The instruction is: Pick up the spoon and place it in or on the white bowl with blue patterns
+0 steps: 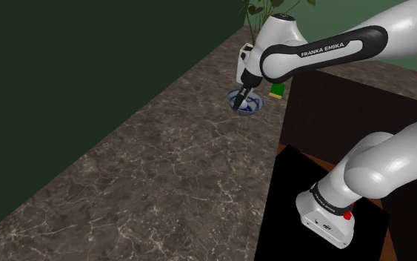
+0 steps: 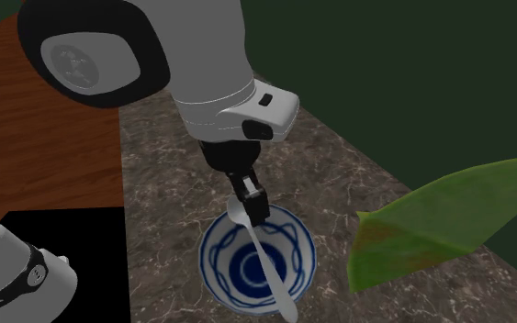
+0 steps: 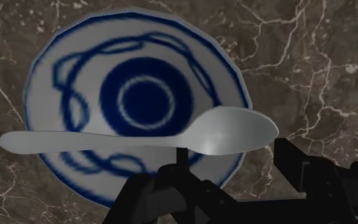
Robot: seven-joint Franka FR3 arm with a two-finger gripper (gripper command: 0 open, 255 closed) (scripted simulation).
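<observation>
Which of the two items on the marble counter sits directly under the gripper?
The white bowl with blue patterns; the green-and-yellow item lies beside it, clear of the gripper.

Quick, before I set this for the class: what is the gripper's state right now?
Gripper: open. The jaws stand apart and do not clasp the spoon, which lies across the white bowl with blue patterns.
</observation>
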